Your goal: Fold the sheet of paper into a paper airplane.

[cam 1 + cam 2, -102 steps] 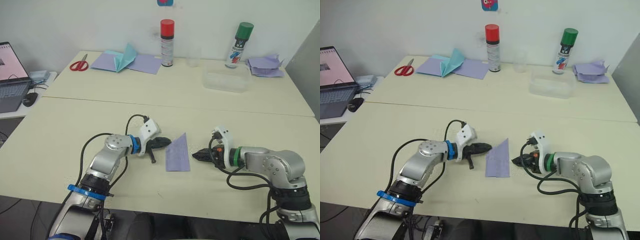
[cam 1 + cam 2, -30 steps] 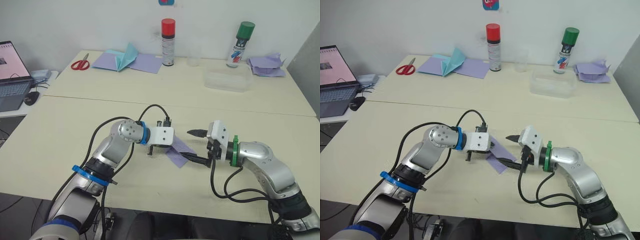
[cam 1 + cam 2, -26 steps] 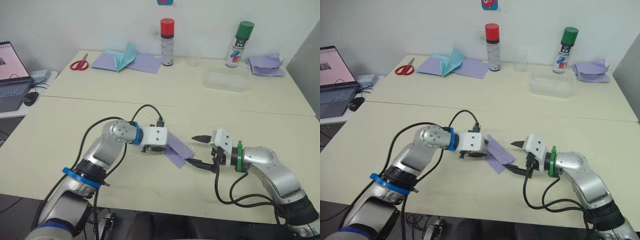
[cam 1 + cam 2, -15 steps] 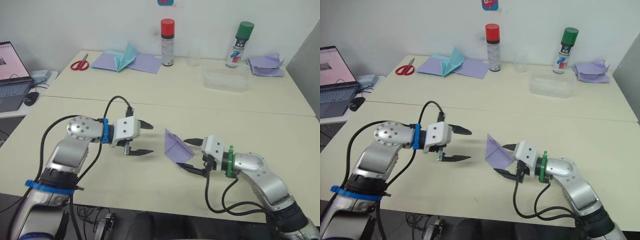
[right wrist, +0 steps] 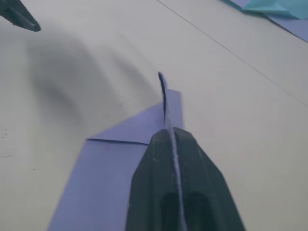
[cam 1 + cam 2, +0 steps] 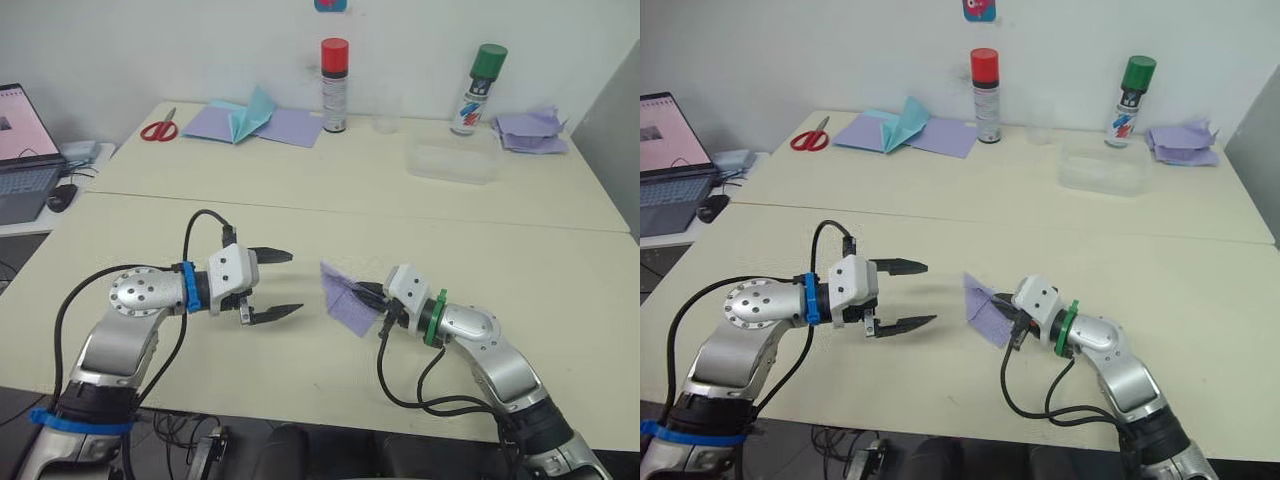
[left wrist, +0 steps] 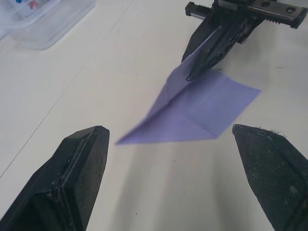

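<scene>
Since half a second ago, the left gripper [image 6: 276, 284] has been drawn a little further back toward the left edge of the worktop [image 6: 520, 270], while the right gripper [image 6: 368, 297] has been carried leftward with the sheet of paper [image 6: 343, 297] in it. The sheet of paper is pinched between the right gripper's closed black fingers [image 5: 174, 178] at one raised flap, the rest of it resting on the worktop near the front edge, about midway between the side edges. One flat panel and one upstanding flap meeting along a straight crease are seen in the left wrist view [image 7: 195, 109]. The task is judged to be at an early stage: a fold or two has been made, but no pointed nose, ridge or wings are formed, so most of the folding is left. The left gripper is held spread wide and empty, well apart from the paper, which lies between its fingers' line of aim and the right gripper.
</scene>
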Available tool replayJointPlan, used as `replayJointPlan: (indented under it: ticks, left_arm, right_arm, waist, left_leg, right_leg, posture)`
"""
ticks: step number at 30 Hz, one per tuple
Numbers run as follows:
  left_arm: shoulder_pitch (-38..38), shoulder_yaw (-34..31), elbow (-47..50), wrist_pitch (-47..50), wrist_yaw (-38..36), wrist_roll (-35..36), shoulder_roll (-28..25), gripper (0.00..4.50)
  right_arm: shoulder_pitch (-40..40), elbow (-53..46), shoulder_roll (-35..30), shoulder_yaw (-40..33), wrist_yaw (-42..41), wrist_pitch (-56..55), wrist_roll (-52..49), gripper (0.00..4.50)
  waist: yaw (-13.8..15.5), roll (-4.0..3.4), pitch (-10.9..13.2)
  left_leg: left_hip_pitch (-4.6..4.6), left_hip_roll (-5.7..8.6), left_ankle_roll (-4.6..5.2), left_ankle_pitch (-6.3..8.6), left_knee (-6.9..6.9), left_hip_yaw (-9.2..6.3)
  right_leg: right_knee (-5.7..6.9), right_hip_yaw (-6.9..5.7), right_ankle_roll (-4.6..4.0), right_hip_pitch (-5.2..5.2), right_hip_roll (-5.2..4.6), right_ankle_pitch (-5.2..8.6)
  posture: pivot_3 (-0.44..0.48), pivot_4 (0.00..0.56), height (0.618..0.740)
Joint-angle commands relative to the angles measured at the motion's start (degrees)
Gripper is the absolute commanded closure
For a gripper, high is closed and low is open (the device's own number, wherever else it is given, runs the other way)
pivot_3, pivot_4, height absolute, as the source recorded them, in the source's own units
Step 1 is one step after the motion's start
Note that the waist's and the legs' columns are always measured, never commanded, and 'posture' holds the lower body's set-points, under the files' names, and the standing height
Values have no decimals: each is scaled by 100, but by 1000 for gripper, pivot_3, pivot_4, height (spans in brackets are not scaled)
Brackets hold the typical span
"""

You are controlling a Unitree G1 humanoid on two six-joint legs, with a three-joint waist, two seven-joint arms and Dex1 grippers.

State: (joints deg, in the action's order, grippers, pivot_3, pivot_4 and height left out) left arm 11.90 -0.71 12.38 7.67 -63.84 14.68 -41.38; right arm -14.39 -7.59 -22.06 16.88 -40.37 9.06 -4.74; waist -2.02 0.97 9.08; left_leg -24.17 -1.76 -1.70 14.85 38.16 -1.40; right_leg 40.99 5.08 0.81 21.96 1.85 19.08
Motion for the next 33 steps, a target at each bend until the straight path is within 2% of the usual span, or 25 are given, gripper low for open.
replayJointPlan:
  ticks: [1,7,10,16,21,26,33]
  left_arm:
    - [-231,-294,475,238,120,297,-152,0]
    - [-373,-716,735,1177,136,1018,-423,0]
    - [-289,-765,665,1545,138,1193,-560,0]
    - [-29,-693,308,1679,316,1166,-487,0]
    - [99,-363,289,1623,328,1081,-344,0]
    - [218,-216,224,1582,374,1031,-250,0]
    - [366,-134,24,1456,324,965,-189,0]
  right_arm:
    - [-246,232,-141,-82,-773,-519,-385,4462]
    - [-1012,1477,-385,11,-2553,-1963,-733,4462]
    - [-1485,2302,-344,146,-3105,-2758,-540,4462]
    - [-2282,3623,-45,106,-3749,-3694,-548,4462]
    - [-2638,4526,-85,82,-4014,-4069,-391,4462]
    - [-2589,4419,-189,22,-3756,-3713,-204,4462]
    - [-2031,3091,-372,-241,-3076,-2134,-330,4462]
  waist:
    - [6,0,1]
    - [-7,-1,17]
    - [-25,0,20]
    - [-43,0,22]
    - [-30,0,22]
    - [-32,0,23]
    - [-30,-1,23]
  left_leg:
    - [1,-1,0,0,-1,0]
    - [48,-3,2,1,-3,2]
    - [61,-2,2,1,-5,1]
    - [63,-7,1,1,-8,-1]
    - [63,-5,0,0,-7,-1]
    - [63,-6,0,0,-7,-1]
    - [63,-7,0,0,-8,-3]
  right_leg:
    - [0,-1,0,-1,0,0]
    - [-5,-4,-1,-44,1,1]
    - [-7,-7,-1,-56,1,2]
    - [-5,-11,-1,-56,0,1]
    - [-5,-12,-2,-57,-6,1]
    - [-3,-11,-2,-56,-8,1]
    - [0,-13,-2,-56,-7,1]
  posture:
    - [0,150,740]
    - [0,150,740]
    - [0,150,740]
    - [0,150,740]
    - [0,150,740]
    - [0,150,740]
    - [0,150,740]
